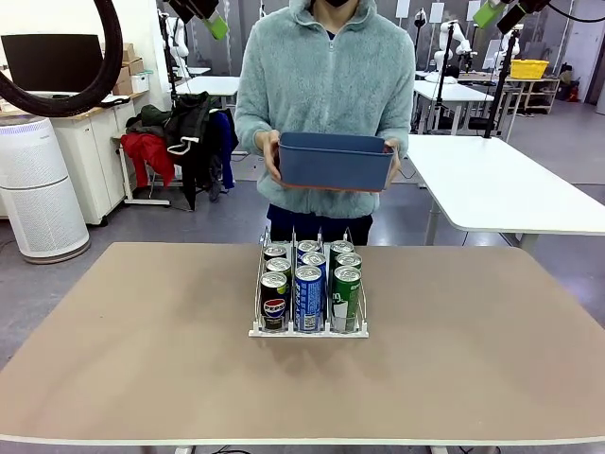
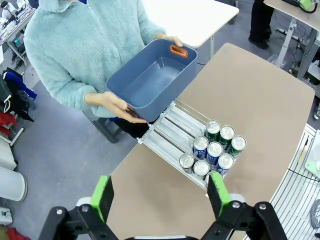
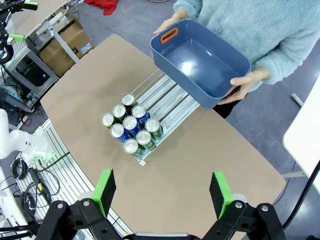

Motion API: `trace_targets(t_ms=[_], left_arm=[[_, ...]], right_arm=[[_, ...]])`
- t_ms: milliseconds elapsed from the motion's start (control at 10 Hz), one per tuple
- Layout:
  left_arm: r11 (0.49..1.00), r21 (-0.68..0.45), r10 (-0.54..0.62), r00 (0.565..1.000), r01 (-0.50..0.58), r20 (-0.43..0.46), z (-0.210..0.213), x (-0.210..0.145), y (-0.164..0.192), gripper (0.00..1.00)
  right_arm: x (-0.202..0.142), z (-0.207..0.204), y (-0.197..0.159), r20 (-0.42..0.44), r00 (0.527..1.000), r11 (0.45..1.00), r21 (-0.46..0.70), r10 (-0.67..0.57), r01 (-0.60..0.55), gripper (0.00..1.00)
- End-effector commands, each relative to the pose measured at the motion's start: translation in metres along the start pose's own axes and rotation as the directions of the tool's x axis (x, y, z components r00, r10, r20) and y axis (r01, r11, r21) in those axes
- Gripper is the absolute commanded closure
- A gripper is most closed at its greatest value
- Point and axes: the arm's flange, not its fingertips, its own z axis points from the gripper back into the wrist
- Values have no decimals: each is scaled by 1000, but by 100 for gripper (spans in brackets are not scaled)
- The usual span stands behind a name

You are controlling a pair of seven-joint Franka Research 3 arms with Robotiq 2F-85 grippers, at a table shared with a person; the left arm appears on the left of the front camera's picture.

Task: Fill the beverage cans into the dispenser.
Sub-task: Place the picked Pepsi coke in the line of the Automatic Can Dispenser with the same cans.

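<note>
- Beverage cans [image 1: 309,284] stand upright in the dispenser [image 1: 308,331], 9 in all, 3 to a lane: black Pepsi-marked ones in the lane on the robot's left, blue ones in the middle, green ones on the right.
- The dispenser sits on the tan table [image 1: 142,359] at about its middle. The cans crowd the end nearer the robot, and the far stretch of each lane, toward the person, lies bare; the lanes probably slope so that cans roll forward.
- The thin upright dividers keep each colour in its own lane, so the rows touch front to back without mixing sideways.
- The person stands at the far side holding a dark blue bin [image 1: 336,161] with a hand at each end, level, raised above and behind the table edge. From the wrist views its inside looks empty, and an orange handle shows at one end.
- Judging by the empty bin and the 9 loaded cans, the filling looks finished or nearly so; no loose can lies on the table.
- The left gripper [image 2: 162,195] hangs high above the table with its green pads spread wide and nothing between them.
- The right gripper [image 3: 163,192] is likewise high up, jaws fully apart and empty, looking down on the dispenser and bin.
- Both arms are well apart from the cans, probably held clear so the person can work at the rack.
</note>
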Motion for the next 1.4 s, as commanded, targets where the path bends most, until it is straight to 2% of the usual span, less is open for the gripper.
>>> trace_targets(t_ms=[0,100,200,400,700,900,1300], left_arm=[[1000,-4,-12,1000,12,-7,1,-3,3,0],[1000,0,0,1000,0,0,0,0,0,0],[999,-54,-2,1000,4,24,8,0,0,0],[995,-104,18,998,-12,56,29,-7,7,0],[989,-142,48,995,-36,84,36,-20,25,0],[992,-123,52,992,-38,113,36,-20,30,0],[993,-104,68,994,-59,83,39,-18,29,0]], right_arm=[[-2,0,2,2,1000,1000,8,3,-3,0],[-2,0,2,2,1000,1000,8,3,-3,0],[-2,0,2,2,1000,1000,8,3,-3,0],[-2,0,2,2,1000,1000,8,3,-3,0],[-2,0,2,2,1000,1000,8,3,-3,0],[-2,0,2,2,1000,1000,8,3,-3,0],[-2,0,2,2,1000,1000,8,3,-3,0]])
